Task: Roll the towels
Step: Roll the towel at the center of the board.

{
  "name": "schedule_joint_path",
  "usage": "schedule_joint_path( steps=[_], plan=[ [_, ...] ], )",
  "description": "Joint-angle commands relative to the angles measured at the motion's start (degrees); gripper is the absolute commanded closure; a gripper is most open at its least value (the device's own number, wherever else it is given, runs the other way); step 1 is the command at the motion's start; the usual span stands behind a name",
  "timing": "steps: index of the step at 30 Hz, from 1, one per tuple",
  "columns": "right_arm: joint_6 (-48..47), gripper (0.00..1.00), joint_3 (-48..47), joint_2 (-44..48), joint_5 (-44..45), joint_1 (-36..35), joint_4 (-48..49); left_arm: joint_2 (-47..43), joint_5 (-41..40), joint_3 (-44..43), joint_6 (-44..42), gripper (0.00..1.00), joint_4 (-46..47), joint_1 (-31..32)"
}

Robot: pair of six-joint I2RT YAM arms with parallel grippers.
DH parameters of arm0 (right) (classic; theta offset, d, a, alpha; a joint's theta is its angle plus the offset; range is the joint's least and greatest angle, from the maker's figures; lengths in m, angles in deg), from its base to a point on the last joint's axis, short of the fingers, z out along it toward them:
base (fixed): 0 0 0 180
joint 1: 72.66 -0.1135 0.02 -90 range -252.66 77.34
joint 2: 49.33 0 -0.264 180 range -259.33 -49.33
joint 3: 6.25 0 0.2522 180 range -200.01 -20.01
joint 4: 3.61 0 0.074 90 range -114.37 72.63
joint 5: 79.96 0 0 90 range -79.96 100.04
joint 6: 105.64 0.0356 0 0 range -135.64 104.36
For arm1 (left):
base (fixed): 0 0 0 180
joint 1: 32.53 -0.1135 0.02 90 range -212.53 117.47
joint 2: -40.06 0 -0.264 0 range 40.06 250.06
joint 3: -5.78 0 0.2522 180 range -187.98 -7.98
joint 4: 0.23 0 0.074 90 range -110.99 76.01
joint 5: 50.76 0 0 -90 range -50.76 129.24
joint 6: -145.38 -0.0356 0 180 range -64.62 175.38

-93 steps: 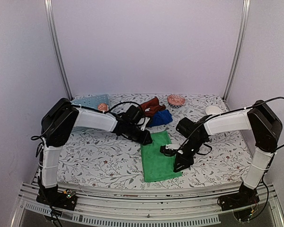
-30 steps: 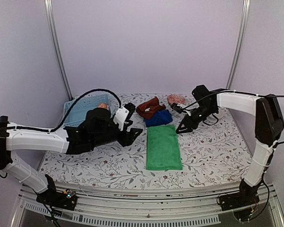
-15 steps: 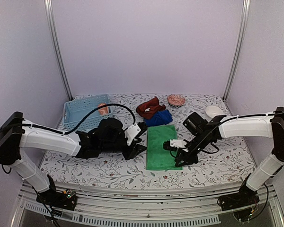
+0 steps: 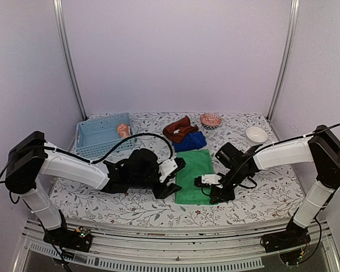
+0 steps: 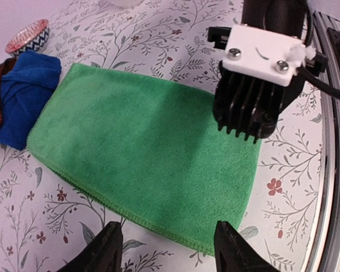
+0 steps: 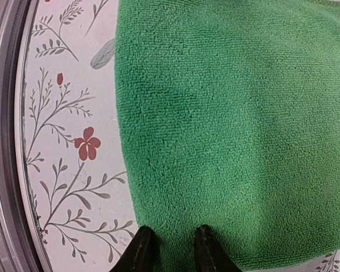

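Top external: the green towel [image 4: 194, 170] lies flat on the tabletop [image 4: 260, 187], its long axis running away from me. The left pincer [image 4: 173, 178] and right pincer [image 4: 214, 196] flank its near end.

Left wrist: the left pincer gapes wide, just short of the long edge.

Right wrist: the right pincer is narrowly parted over the near corner.

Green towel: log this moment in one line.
green towel flat | left gripper open at its left edge | right gripper open over its near-right corner
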Motion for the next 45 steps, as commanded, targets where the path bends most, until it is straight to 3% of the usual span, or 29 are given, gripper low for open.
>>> schedule_joint_path(
  steps=[1,5,15,26,37,45],
  plan=[
    [-0.83,0.7,2.79,-2.09,4.16,-0.47,-0.89,2.1,-1.51,-0.26,-6.05,0.44,2.95,4.53],
    [-0.67,0.65,1.05,-2.3,-0.28,0.01,-2.85,5.72,-6.01,-2.04,-9.52,0.46,1.4,6.49],
    [-2.27,0.58,-1.48,-2.56,-9.0,2.85,-7.11,10.03,-1.59,-2.31,-16.73,0.46,8.58,9.13],
    [-2.69,0.56,-2.54,-2.65,-12.55,4.79,-9.51,17.66,-3.15,-5.39,-22.34,0.56,9.02,9.24],
    [-3.13,0.55,-2.9,-0.77,-13.18,6.03,-10.15,19.57,-3.0,-6.47,-22.51,0.88,7.06,9.35],
    [-3.95,0.54,-2.69,11.97,-16.07,13.76,-13.16,16.45,2.65,-8.1,-18.37,0.97,-0.51,9.3]
  ],
)
